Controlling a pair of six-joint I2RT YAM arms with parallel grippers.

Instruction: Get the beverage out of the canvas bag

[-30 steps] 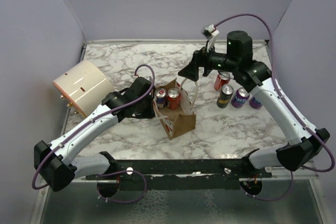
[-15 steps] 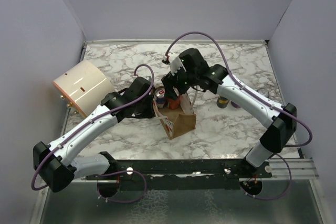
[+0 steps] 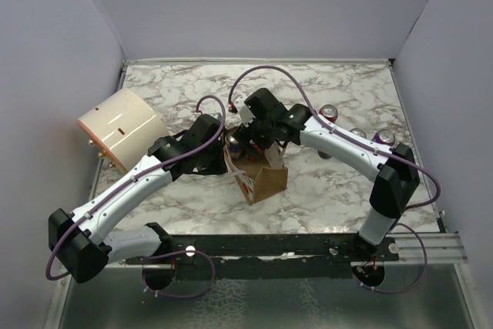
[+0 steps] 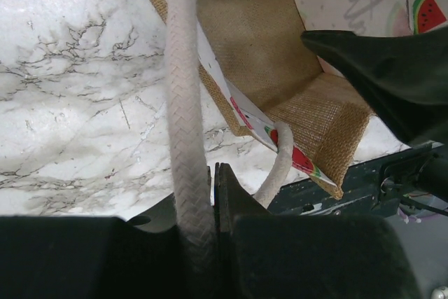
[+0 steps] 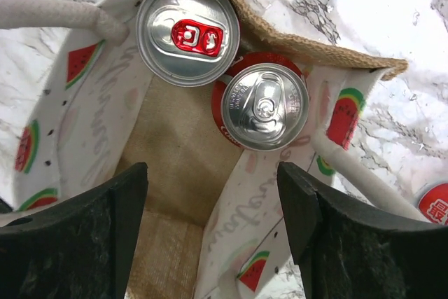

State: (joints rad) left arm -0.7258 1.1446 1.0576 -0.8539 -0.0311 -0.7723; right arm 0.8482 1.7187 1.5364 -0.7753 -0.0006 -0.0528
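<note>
The brown canvas bag (image 3: 264,181) stands in the middle of the marble table, open upward. Its burlap floor shows in the left wrist view (image 4: 259,40) and in the right wrist view (image 5: 175,166). Two cans stand upright inside: one with a red tab (image 5: 187,33) and a red one with a silver tab (image 5: 264,106). My left gripper (image 4: 212,173) is shut on a white rope handle (image 4: 183,89) at the bag's left side. My right gripper (image 5: 213,187) is open directly above the bag's mouth, empty, with the cans just ahead of its fingers.
A large cream cylinder (image 3: 119,127) lies at the left. Other cans stand on the table right of the bag, one red (image 3: 329,110) and one purple (image 3: 383,138); a red can's edge shows in the right wrist view (image 5: 434,201). Grey walls enclose the table.
My right arm has swung left from the cans on the table and come down over the bag's mouth, partly hiding the cans inside from the top view. My left arm has not moved.
</note>
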